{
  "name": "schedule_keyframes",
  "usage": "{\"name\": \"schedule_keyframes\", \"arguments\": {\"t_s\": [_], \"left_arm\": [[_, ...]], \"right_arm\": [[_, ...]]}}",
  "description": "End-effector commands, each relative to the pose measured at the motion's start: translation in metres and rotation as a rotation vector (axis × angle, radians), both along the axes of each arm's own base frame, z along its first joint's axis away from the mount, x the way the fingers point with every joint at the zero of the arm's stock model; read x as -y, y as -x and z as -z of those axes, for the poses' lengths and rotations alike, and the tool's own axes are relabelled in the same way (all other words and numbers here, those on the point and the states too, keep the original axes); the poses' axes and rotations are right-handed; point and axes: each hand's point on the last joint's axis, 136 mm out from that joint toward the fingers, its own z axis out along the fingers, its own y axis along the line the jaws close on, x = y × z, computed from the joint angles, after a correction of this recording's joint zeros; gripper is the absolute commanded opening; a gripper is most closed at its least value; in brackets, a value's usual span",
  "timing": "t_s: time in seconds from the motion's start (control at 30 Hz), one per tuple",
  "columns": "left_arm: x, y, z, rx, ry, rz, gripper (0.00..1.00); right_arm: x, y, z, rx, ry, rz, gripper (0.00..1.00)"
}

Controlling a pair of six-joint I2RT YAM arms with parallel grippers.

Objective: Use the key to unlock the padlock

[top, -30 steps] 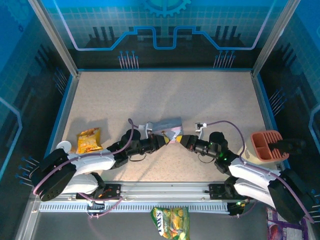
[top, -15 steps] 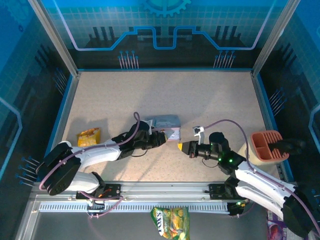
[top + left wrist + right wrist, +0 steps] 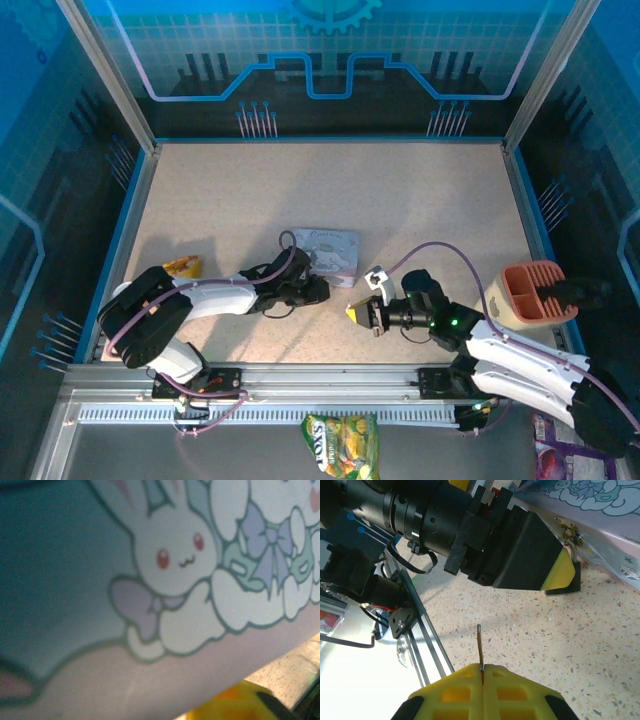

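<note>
My right pincer (image 3: 482, 668) is pressed together on the key (image 3: 479, 647), whose thin blade sticks out past the yellow tips. On the wrist camera the padlock (image 3: 572, 587) sits at two o'clock from that blade. It rests on the desk (image 3: 400, 190) at the edge of the cartoon tin (image 3: 330, 248), with its shackle hooked in the tin's clasp. My left pincer (image 3: 559, 571) is right against the padlock's body, and it is slightly open. From above, the right pincer lies at five o'clock of the tin.
</note>
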Motion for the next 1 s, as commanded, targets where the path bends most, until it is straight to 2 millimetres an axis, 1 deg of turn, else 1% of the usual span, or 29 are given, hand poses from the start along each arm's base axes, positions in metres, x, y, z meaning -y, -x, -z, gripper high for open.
{"name": "schedule_keyframes", "arguments": {"t_s": [0.0,0.03,0.07,0.1,0.17,0.23,0.33,0.43,0.5,0.6,0.7,0.8,0.97], "left_arm": [[-0.007,0.008,-0.014,0.057,0.006,0.012,0.34],[-0.015,0.01,-0.02,0.098,0.019,-0.026,0.43],[-0.022,0.011,-0.026,0.133,0.034,-0.06,0.5],[-0.028,0.013,-0.035,0.169,0.049,-0.081,0.53],[-0.036,0.017,-0.053,0.244,0.051,-0.073,0.55],[-0.033,0.024,-0.074,0.332,0.084,-0.014,0.57],[-0.019,0.039,-0.105,0.456,0.165,0.118,0.57],[-0.004,0.057,-0.124,0.538,0.215,0.243,0.56],[0.004,0.065,-0.129,0.563,0.242,0.296,0.55],[0.012,0.073,-0.129,0.56,0.259,0.354,0.53],[0.019,0.075,-0.127,0.544,0.257,0.382,0.48],[0.026,0.079,-0.127,0.539,0.271,0.409,0.45],[0.032,0.08,-0.124,0.515,0.266,0.433,0.39]], "right_arm": [[-0.003,-0.001,-0.007,0.062,0.036,-0.035,0.0],[-0.004,-0.001,-0.007,0.066,0.043,-0.042,0.0],[-0.004,0.0,-0.007,0.07,0.047,-0.047,0.0],[-0.005,0.001,-0.007,0.074,0.053,-0.053,0.0],[-0.005,0.001,-0.008,0.084,0.065,-0.058,0.0],[-0.007,0.003,-0.009,0.09,0.069,-0.073,0.0],[-0.012,0.006,-0.012,0.099,0.068,-0.102,0.0],[-0.017,0.01,-0.017,0.118,0.066,-0.138,0.0],[-0.021,0.014,-0.02,0.134,0.064,-0.16,0.0],[-0.025,0.017,-0.023,0.149,0.064,-0.184,0.0],[-0.029,0.02,-0.024,0.155,0.068,-0.202,0.0],[-0.031,0.021,-0.024,0.159,0.076,-0.21,0.0],[-0.035,0.023,-0.024,0.161,0.077,-0.219,0.0]]}}
